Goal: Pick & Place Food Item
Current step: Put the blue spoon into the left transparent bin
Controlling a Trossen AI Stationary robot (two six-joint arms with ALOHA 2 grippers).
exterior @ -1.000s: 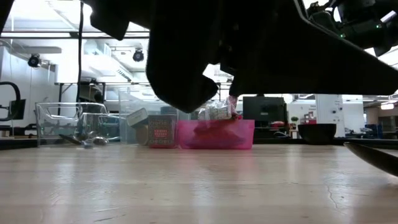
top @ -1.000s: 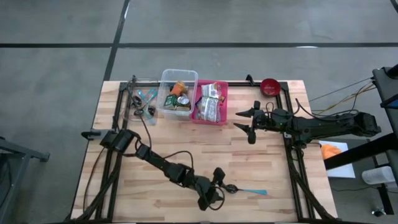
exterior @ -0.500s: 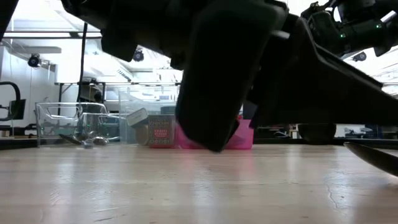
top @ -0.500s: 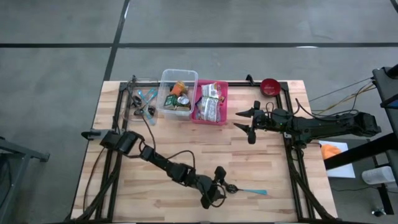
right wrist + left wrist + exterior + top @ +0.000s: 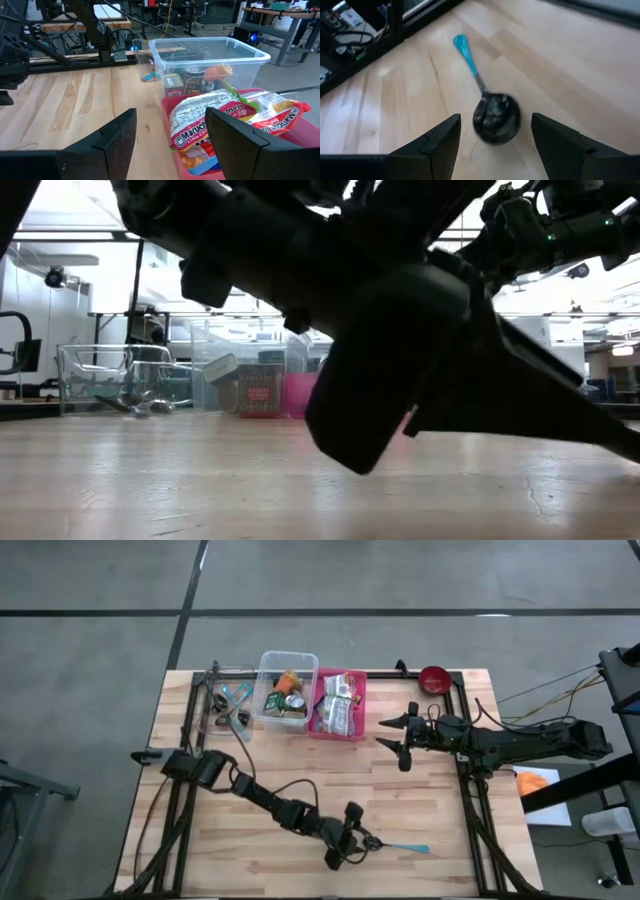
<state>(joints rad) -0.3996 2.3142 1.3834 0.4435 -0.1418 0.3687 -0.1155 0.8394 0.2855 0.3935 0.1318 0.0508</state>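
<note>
A spoon (image 5: pixel 495 117) with a dark bowl and a blue handle (image 5: pixel 466 52) lies flat on the wood near the table's front edge (image 5: pixel 395 845). My left gripper (image 5: pixel 350 838) is low over the table, open, one finger on each side of the spoon's bowl and touching nothing. Ramen packets (image 5: pixel 227 117) lie in a pink bin (image 5: pixel 362 690) at the back. Cans and boxes (image 5: pixel 195 80) sit in a clear bin (image 5: pixel 265 675) beside it. My right gripper (image 5: pixel 383 734) hangs open, right of the pink bin.
A clear container of utensils (image 5: pixel 225 705) stands left of the clear bin. A red bowl (image 5: pixel 433 678) sits at the back right corner. Black frame rails (image 5: pixel 470 810) run along the table's sides. Bare wood lies between the bins and the spoon.
My left gripper has sunk toward the table and edged a little to the right, closer to the spoon's bowl, its fingers still apart. The spoon has not moved.
</note>
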